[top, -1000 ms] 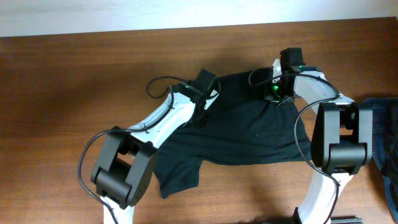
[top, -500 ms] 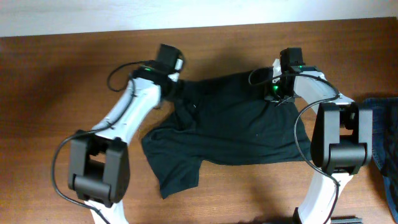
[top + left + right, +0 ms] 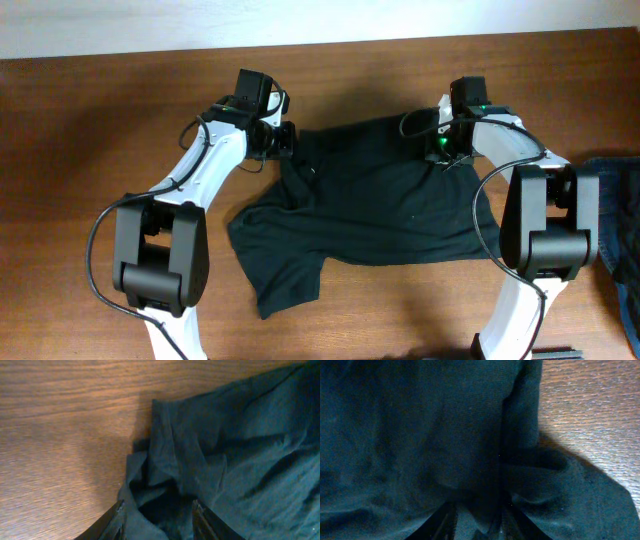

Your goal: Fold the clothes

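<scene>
A: Left side of the brown wooden counter (image 3: 100,120)?
B: Left jaws, open above the upper left corner of the black soft-fabric short-sleeved T-shirt (image 3: 380,210), which lies spread mid-counter.
A: Right side?
B: Right jaws, part open at its upper right edge; blue denim garment (image 3: 625,210) at the far right.

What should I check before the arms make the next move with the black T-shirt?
1. Left gripper at a far corner of the T-shirt: not yet, cloth lies below its fingers.
2. Left grip closed firmly: not yet.
3. Right gripper at the other far corner: ok, cloth lies between its fingers.
4. Right grip closed firmly: not yet.
5. T-shirt flat: not ok, wrinkled and bunched at the near sleeve.
6. Jeans clear of the T-shirt: ok, they lie apart.
</scene>
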`<move>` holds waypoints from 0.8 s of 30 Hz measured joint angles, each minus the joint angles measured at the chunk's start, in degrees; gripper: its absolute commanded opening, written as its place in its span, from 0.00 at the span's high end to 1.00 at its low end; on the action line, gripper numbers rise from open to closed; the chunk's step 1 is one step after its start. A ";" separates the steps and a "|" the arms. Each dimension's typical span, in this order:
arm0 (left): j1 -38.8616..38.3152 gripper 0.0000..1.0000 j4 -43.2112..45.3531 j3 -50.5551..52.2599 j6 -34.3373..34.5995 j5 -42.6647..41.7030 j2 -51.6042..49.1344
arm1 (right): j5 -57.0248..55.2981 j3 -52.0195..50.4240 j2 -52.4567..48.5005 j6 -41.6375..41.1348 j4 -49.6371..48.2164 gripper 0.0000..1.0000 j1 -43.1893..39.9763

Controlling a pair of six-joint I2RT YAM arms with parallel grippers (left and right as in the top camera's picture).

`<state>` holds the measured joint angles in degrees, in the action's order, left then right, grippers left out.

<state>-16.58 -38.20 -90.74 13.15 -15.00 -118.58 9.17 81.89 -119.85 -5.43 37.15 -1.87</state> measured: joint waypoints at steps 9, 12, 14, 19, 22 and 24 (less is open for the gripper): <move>0.00 0.58 1.88 0.00 3.78 0.28 -2.10 | 0.00 -0.02 0.00 0.00 0.00 0.66 0.00; 0.00 0.58 2.21 0.00 4.46 0.44 -3.82 | 0.00 -0.04 0.00 0.02 -0.04 0.66 0.00; 0.00 0.59 2.62 0.00 4.68 0.46 -4.72 | 0.00 -0.04 0.00 -0.02 -0.09 0.66 0.00; 0.02 0.88 3.76 0.00 5.35 0.48 -5.73 | 0.00 -0.04 0.00 0.00 -0.15 0.65 0.00; 0.33 0.93 3.98 -0.44 5.31 0.46 -5.73 | 0.00 -0.04 0.00 -0.02 -0.17 0.65 0.00; 0.90 0.95 3.56 -1.27 5.33 0.46 -5.73 | 0.00 -0.04 0.00 -0.02 -0.17 0.65 0.00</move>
<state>-15.68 -34.63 -92.01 18.48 -14.55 -124.31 9.17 81.84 -119.85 -5.45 36.97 -1.87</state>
